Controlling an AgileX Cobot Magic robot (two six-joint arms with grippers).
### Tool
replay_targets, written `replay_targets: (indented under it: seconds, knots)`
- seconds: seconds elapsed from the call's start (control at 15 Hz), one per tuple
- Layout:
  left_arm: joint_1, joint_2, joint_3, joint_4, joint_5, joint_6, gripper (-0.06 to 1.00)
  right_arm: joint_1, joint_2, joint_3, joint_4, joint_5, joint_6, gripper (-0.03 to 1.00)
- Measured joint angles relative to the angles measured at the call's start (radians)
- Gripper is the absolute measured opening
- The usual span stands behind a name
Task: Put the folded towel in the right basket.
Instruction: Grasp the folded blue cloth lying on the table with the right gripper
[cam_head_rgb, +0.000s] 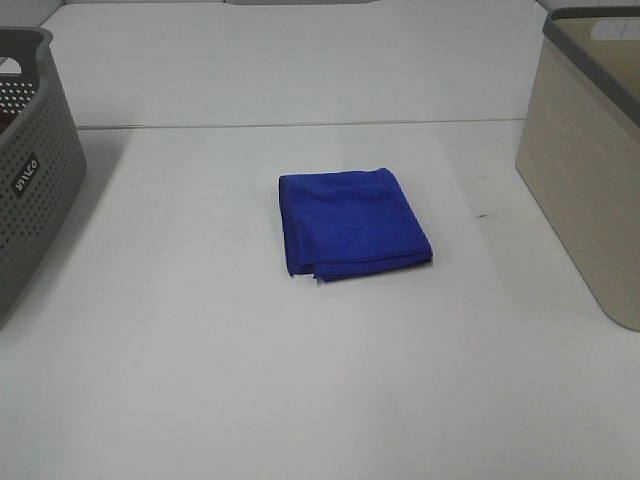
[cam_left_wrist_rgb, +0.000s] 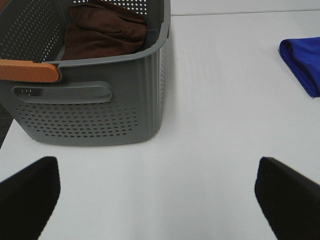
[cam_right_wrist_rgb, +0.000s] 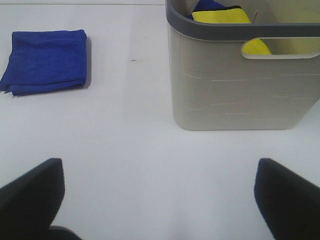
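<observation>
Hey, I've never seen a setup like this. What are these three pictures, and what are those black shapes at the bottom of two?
It is a two-armed robot. One camera, mounted high, looks down on a white table; the arms are out of its sight. The other two cameras sit on the wrists. The black shapes are the fingers of the left gripper and the right gripper, both open and empty. A folded blue towel lies on the table between a grey basket holding brown cloth and, on the right, a beige basket holding a yellow cloth.

White tabletop (cam_head_rgb: 300, 400) under even light, a thin seam (cam_head_rgb: 300, 125) across its far part.
</observation>
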Motion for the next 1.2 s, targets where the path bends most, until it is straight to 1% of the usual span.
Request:
replay_targets:
  seconds: [1.2]
  knots:
    - [0.000, 0.000, 0.000, 0.000, 0.000, 0.000, 0.99, 0.000, 0.000, 0.000, 0.001, 0.000, 0.004, 0.99]
